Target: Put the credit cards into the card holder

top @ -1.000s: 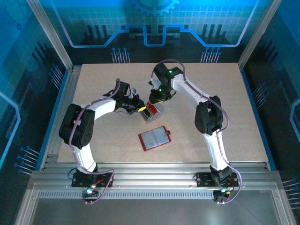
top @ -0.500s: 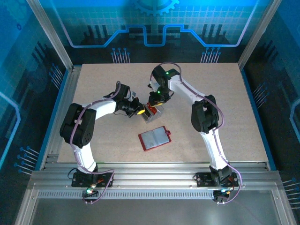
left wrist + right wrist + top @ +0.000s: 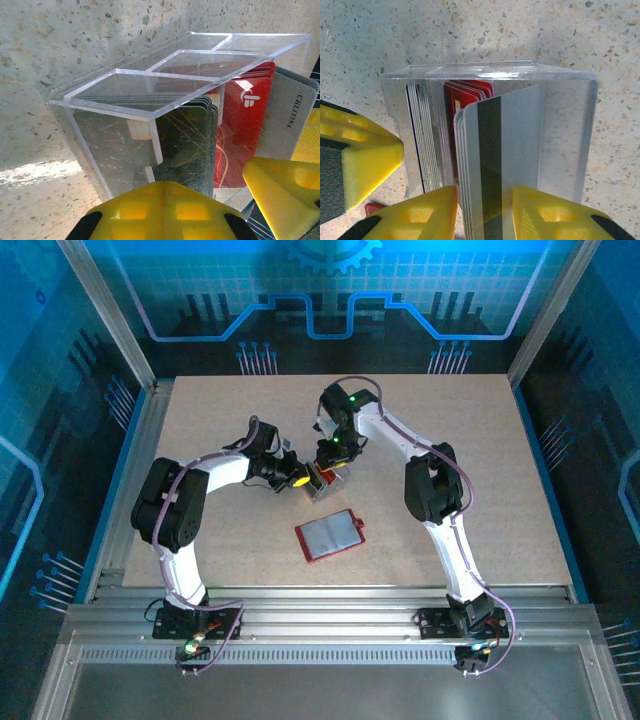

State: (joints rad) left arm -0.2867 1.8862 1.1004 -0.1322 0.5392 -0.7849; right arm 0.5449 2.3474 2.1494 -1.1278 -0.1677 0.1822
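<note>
Clear acrylic box (image 3: 150, 75) is the landmark here, and from above it's mostly buried under the two wrists. The credit cards (image 3: 240, 125) stand on edge inside it: dark ones in one slot, red ones next, pale ones after that. Their lower ends are cut off by yellow fingers (image 3: 160, 215), but the print on the pale one is readable. Right jaws are open around a pale striped card (image 3: 492, 165) standing in the box's end slot. Left jaws are squeezed closed, right up against the box's side; can't tell if they pinch anything. There's a red scrap (image 3: 375, 207) near the box's corner, no idea what it is. The card holder (image 3: 331, 534) lies open on the tabletop (image 3: 480, 440), near the box on the arm-base side, grey sleeves up, small tab (image 3: 360, 527) on one edge.
</note>
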